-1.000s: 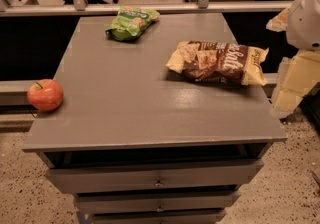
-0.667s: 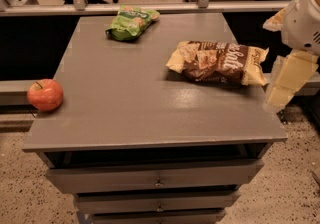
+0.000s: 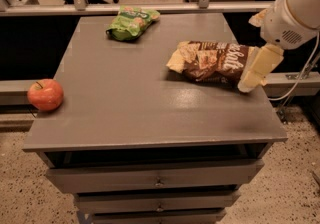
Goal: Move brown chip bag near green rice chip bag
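Note:
The brown chip bag (image 3: 212, 61) lies flat on the right side of the grey table (image 3: 125, 103), its pale yellow ends pointing left and right. The green rice chip bag (image 3: 131, 22) lies near the table's far edge, left of centre, well apart from the brown bag. My gripper (image 3: 250, 80) hangs from the white arm (image 3: 295, 13) at the right and reaches down over the brown bag's right end, close to the table's right edge. Whether it touches the bag cannot be told.
A red apple (image 3: 45, 94) sits at the table's left edge. Drawers (image 3: 159, 180) run below the table front. A rail (image 3: 150, 8) and chair legs stand behind the table. A cable (image 3: 300, 75) hangs at the right.
My gripper has moved left and in over the table, from beside the table's right edge to the brown bag's right end. The bags and the apple have not moved.

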Controlling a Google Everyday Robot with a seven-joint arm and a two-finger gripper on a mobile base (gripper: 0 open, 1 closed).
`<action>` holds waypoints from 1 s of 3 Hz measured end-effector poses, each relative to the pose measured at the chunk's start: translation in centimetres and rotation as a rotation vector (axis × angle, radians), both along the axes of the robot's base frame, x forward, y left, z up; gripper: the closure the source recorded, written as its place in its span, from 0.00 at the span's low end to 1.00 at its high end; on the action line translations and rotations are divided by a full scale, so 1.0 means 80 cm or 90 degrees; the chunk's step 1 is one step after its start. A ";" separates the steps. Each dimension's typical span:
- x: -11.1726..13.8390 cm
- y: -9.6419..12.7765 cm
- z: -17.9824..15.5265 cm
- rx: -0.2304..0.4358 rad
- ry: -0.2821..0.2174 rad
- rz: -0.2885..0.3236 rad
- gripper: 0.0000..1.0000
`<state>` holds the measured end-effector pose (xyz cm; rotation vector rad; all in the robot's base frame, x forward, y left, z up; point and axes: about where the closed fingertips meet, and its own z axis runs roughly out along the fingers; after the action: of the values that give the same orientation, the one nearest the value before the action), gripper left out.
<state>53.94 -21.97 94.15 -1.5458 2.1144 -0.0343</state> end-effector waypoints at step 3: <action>0.095 0.027 -0.085 0.083 0.006 -0.020 0.24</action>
<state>61.52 -19.78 87.38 -1.4392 2.1043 0.0973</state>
